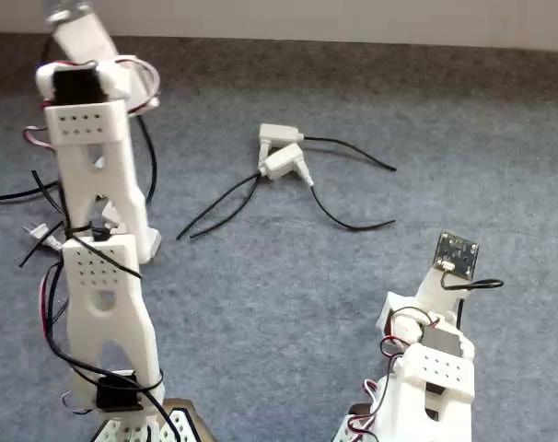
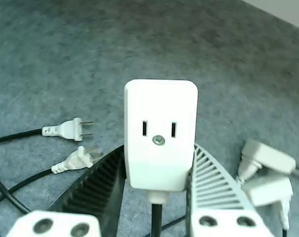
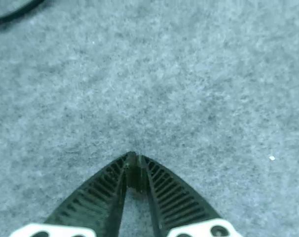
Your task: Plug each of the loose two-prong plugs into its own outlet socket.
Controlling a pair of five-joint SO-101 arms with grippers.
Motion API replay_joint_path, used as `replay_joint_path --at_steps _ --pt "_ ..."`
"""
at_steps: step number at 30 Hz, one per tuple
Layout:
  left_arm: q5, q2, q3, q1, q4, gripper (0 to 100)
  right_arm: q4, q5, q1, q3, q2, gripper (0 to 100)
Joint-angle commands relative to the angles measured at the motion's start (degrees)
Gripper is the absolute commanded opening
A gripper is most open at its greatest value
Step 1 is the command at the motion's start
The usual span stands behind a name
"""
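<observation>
The left tool (image 2: 159, 148) is clenching a white socket (image 2: 161, 133) by its lower end. It is holding the socket upright off the grey surface (image 2: 51, 54), with the slotted face turned toward the wrist camera and the black cord hanging down between the fingers. To one side, the first plug (image 2: 65, 130) and the second plug (image 2: 76, 160) are lying close together on the surface. Their prongs are pointing toward the held socket, and each is trailing a black cord. On the other side of the held socket, two more sockets (image 2: 265, 160) are resting one against the other. In the high view they are lying near the middle of the surface, well apart from both arms. The right tool (image 3: 133, 168) is resting on the surface with its fingers pressed together, gripping nothing.
</observation>
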Motion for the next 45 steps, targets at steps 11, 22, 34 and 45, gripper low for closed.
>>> replay_joint_path --at_steps 11,22,34,45 --pt "-10.99 -35.12 42.15 27.30 0.26 2 -1.19 -0.18 -0.31 -2.07 -0.57 1.0" --pt "-11.78 -38.29 70.55 36.88 -6.95 1 -3.56 -0.26 6.11 -2.07 -0.66 1.0" --pt "-17.49 -38.20 96.40 36.53 -29.36 6 -3.56 -0.26 6.11 -2.07 -0.66 1.0" --pt "-17.32 -38.90 91.91 36.44 -28.13 22 -3.56 -0.26 6.11 -2.07 -0.66 1.0"
